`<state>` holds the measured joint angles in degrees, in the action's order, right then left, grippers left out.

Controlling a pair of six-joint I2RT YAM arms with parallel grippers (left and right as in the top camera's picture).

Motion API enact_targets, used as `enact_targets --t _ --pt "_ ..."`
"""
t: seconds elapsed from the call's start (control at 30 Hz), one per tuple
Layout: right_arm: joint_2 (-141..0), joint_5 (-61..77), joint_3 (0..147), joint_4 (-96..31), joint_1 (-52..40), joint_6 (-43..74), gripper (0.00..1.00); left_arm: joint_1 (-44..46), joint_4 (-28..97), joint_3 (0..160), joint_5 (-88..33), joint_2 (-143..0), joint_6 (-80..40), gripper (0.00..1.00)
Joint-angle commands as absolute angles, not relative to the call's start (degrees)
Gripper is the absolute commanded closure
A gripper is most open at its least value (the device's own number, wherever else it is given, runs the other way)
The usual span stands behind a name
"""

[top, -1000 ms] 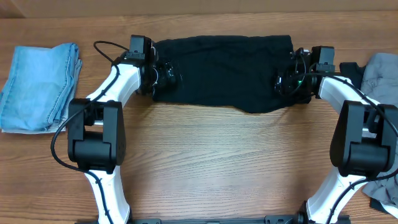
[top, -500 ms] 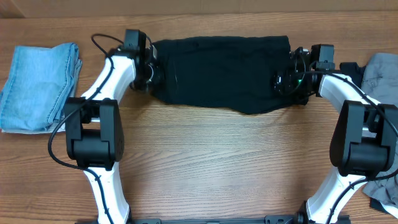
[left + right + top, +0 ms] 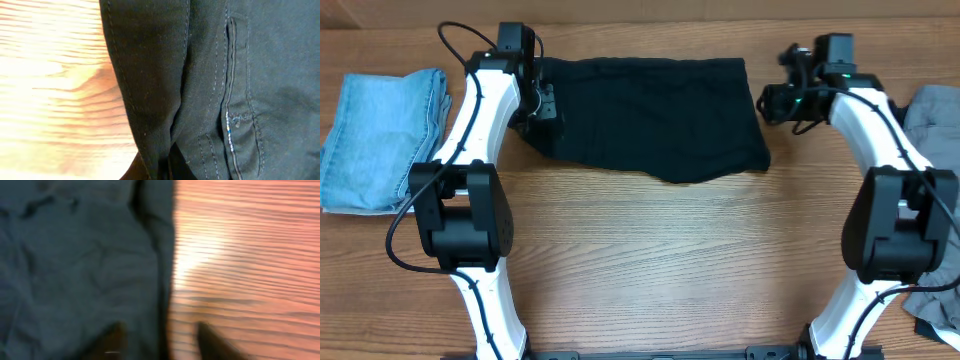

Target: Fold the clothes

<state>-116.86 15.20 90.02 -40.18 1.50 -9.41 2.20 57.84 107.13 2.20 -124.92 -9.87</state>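
Now, with the right gripper point(image 3: 767, 102) partly open and closing, the left gripper point(image 3: 541, 103), pinching the black stitched-cotton garment point(image 3: 650, 120), has dragged it leftward along the far edge; this fold appears complete.

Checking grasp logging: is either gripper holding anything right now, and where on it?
Left gripper pinches the black garment at its left edge. Right gripper is open, holding nothing.

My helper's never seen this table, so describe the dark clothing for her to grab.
On the wooden table, look along the far edge, between the white left arm and right arm. The black garment lies spread wide there. Its neighbours are folded blue denim far left and grey cloth far right.
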Motion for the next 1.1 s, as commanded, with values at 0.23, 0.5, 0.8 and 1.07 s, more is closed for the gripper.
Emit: enact_targets --t 0.23,0.5,0.8,1.07 --pt "-118.93 9.02 91.07 -36.34 -7.07 -10.92 0.96 2.98 66.15 125.71 6.59 -125.01 -5.15 0.96" --pt "-123.28 13.78 90.72 -34.50 -7.18 -10.92 0.96 6.72 67.48 127.24 12.67 -125.01 0.12 0.96" --pt "-123.70 12.01 90.72 -31.73 -7.07 -10.94 0.96 16.32 65.69 127.24 16.10 -125.01 7.27 0.96" --pt "-123.70 7.92 90.72 -31.35 -6.63 -10.59 0.96 24.08 63.40 127.24 16.95 -125.01 10.39 0.96"
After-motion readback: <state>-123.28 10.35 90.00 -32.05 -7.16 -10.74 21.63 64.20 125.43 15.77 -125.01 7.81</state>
